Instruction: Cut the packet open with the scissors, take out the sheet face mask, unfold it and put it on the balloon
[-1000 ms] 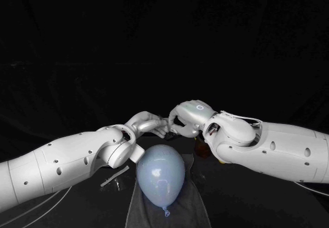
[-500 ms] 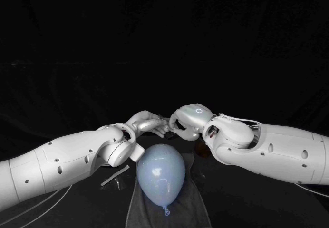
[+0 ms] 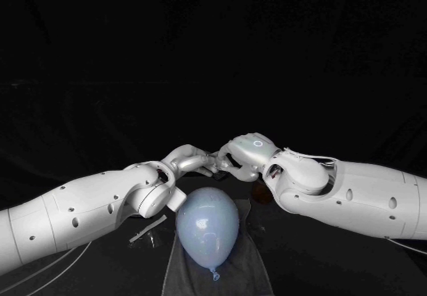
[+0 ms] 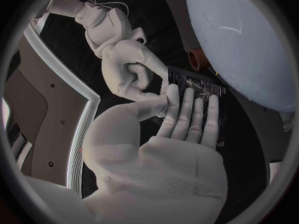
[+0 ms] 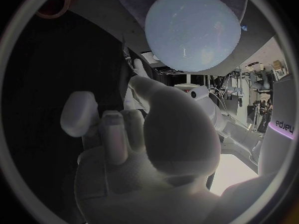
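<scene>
Left robot hand (image 4: 182, 134) at packet (image 4: 204, 87) (balloon (image 4: 243, 40) beside).

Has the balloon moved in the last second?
No. The balloon lies just as close to the pale strip beside it as before.

Your count on the table, by kind:
One balloon (image 3: 207, 225), one grey mat (image 3: 253, 268), one packet (image 4: 197, 84), one brown cup, one cut strip (image 3: 148, 229), two hands: left hand (image 3: 191, 159), right hand (image 3: 242, 157).

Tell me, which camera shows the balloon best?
The head view: the whole balloon shows lengthwise, knot included. The left wrist view cuts off part of it; the right wrist view shows it as a round shape.
</scene>
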Robot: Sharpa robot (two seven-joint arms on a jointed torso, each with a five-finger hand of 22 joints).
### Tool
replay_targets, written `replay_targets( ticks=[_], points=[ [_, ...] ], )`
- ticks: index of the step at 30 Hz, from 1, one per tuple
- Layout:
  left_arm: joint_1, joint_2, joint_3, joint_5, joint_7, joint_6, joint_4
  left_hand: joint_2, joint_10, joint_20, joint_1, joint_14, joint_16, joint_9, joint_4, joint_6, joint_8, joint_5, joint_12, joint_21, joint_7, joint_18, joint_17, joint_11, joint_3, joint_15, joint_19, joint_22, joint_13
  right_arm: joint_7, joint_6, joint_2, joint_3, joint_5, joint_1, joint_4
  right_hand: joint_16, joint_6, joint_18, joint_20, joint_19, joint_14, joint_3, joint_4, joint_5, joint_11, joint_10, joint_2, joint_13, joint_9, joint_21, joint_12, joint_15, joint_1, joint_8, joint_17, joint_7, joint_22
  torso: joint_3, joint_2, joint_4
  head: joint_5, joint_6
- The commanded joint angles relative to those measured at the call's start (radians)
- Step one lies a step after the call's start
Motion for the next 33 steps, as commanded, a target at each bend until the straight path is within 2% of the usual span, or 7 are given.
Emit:
replay_targets(
  ticks=[1,6,10,21,26,31,33],
  points=[
    [0.002,0.001,0.002,-0.012,0.015,0.034,0.006,-0.005,-0.011,0.001,-0.003,-0.039,0.005,-0.003,-0.059,-0.007,0.014,0.007,0.011,-0.029,0.004,-0.019,-0.019,0.000,0.066,0.006,-0.005,-0.019,-0.005,0.000,-0.022,0.007,0.000,-0.042,0.000,-0.009,0.004,0.019,0.013,-0.012,0.002,0.106,0.013,0.002,-0.004,-0.014,0.062,0.016,0.218,0.003,-0.001,0.005,-0.013,0.010,0.009,0.264,-0.013,0.042,-0.0012,0.000,0.0014,-0.002,-0.001],
    [0.002,0.001,0.002,-0.013,0.021,0.041,0.010,-0.007,-0.016,0.001,-0.005,-0.061,0.009,-0.006,-0.061,-0.007,0.025,0.013,0.018,-0.050,0.005,-0.023,-0.036,0.001,0.071,0.009,-0.002,-0.033,-0.012,0.007,-0.022,0.015,0.000,-0.042,0.000,-0.022,0.004,0.033,0.011,-0.024,0.006,0.106,0.032,0.014,-0.004,-0.022,0.066,0.054,0.221,0.001,0.006,0.009,-0.023,0.009,0.010,0.264,-0.019,0.047,-0.0020,0.000,0.0018,-0.004,-0.001],
    [0.002,0.002,0.002,-0.015,0.022,0.043,0.012,-0.008,-0.017,0.001,-0.006,-0.066,0.012,-0.007,-0.062,-0.006,0.030,0.016,0.021,-0.056,0.005,-0.023,-0.041,0.001,0.073,0.009,-0.001,-0.038,-0.014,0.011,-0.017,0.022,0.000,-0.042,0.000,-0.029,0.004,0.031,0.010,-0.027,0.008,0.106,0.042,0.008,-0.004,-0.023,0.068,0.061,0.222,-0.001,0.008,0.011,-0.026,0.017,0.006,0.264,-0.020,0.050,-0.0021,0.000,0.0012,-0.003,-0.001],
    [0.002,0.002,0.002,-0.017,0.026,0.043,0.015,-0.010,-0.021,0.001,-0.007,-0.078,0.014,-0.008,-0.063,-0.007,0.037,0.019,0.023,-0.067,0.006,-0.024,-0.052,0.002,0.077,0.011,0.004,-0.045,-0.021,0.040,0.060,0.043,-0.002,-0.043,0.000,-0.040,0.004,0.002,0.010,-0.034,0.008,0.106,0.045,-0.012,-0.004,-0.034,0.068,0.033,0.222,-0.015,0.006,0.011,-0.033,0.020,-0.018,0.264,-0.035,0.053,-0.0017,0.000,0.0001,-0.007,-0.003],
    [0.002,0.003,0.002,-0.017,0.028,0.045,0.015,-0.010,-0.023,0.001,-0.007,-0.082,0.015,-0.009,-0.063,-0.007,0.039,0.019,0.023,-0.070,0.007,-0.024,-0.055,0.003,0.078,0.011,0.005,-0.048,-0.023,0.045,0.100,0.049,-0.005,-0.048,0.001,-0.040,0.004,-0.030,0.010,-0.039,0.008,0.106,0.037,-0.023,-0.004,-0.045,0.068,0.011,0.221,-0.026,0.004,0.010,-0.041,0.015,-0.039,0.264,-0.051,0.055,-0.0012,0.000,0.0011,-0.008,-0.003],
    [0.002,0.003,0.002,-0.017,0.028,0.047,0.016,-0.010,-0.026,0.001,-0.007,-0.088,0.015,-0.010,-0.064,-0.007,0.042,0.021,0.024,-0.075,0.007,-0.025,-0.061,0.004,0.080,0.013,0.006,-0.051,-0.027,0.039,0.112,0.054,-0.007,-0.079,0.002,-0.036,0.004,-0.060,0.009,-0.044,0.009,0.106,0.029,-0.029,-0.004,-0.061,0.069,0.006,0.223,-0.035,0.005,0.012,-0.053,0.012,-0.057,0.264,-0.073,0.058,-0.0011,0.000,0.0006,-0.009,-0.002],
    [0.003,0.003,0.002,-0.017,0.027,0.048,0.016,-0.011,-0.026,0.001,-0.007,-0.091,0.015,-0.010,-0.064,-0.007,0.046,0.023,0.025,-0.079,0.008,-0.025,-0.065,0.004,0.081,0.013,0.008,-0.053,-0.029,0.032,0.111,0.055,-0.007,-0.099,0.002,-0.036,0.004,-0.062,0.008,-0.045,0.011,0.106,0.029,-0.029,-0.004,-0.062,0.071,0.006,0.225,-0.036,0.009,0.014,-0.053,0.012,-0.058,0.264,-0.074,0.060,-0.0010,0.000,0.0006,-0.009,-0.001]
  ],
)
